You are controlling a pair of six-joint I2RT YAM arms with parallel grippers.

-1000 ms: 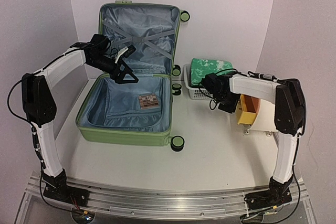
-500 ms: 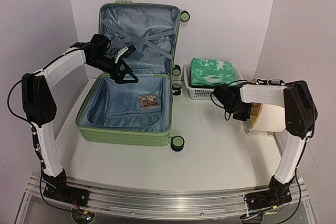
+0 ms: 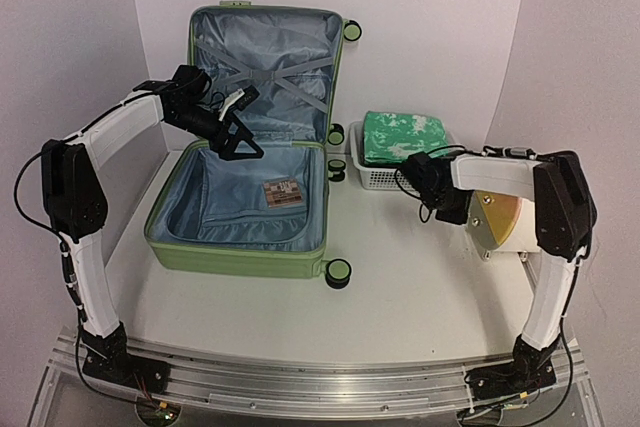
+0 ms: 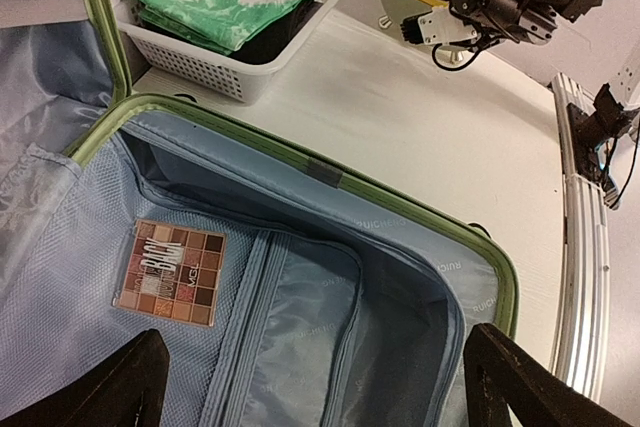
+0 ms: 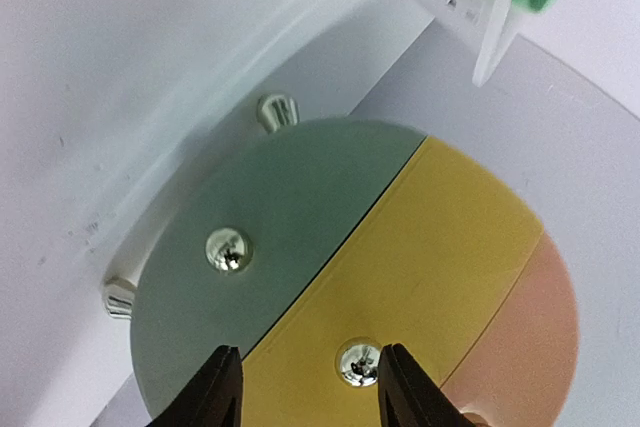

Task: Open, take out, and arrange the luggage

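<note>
As it lies now: the suitcase (image 3: 236, 259) sits open on the left half of the tabletop (image 3: 410, 302), its lower half flat and its lid upright against the back wall.
Shell: light green and hard.
Wheels: black with green hubs (image 3: 338, 272), all along the right side.
Lining: grey-blue fabric with a zipped panel in the lower half; crossed straps (image 3: 270, 77) span the lid.
Contents: a flat eyeshadow palette (image 4: 170, 272) lies on the lower lining.
Writing: the lining's rim band carries repeated small lettering that seems to begin "RUIC". The white word on the palette is too small to read.
Left pincer (image 3: 246, 131): released, jaws spread wide, hanging over the lower half near the hinge.
Right pincer (image 3: 443, 197): jaws parted on either side of a silver knob (image 5: 357, 362) on a grey, yellow and orange disc (image 3: 497, 219), not clamped on it.
Neighbour: a white basket (image 3: 372, 180) of folded green cloth (image 3: 405, 137) stands just right of the suitcase.
</note>
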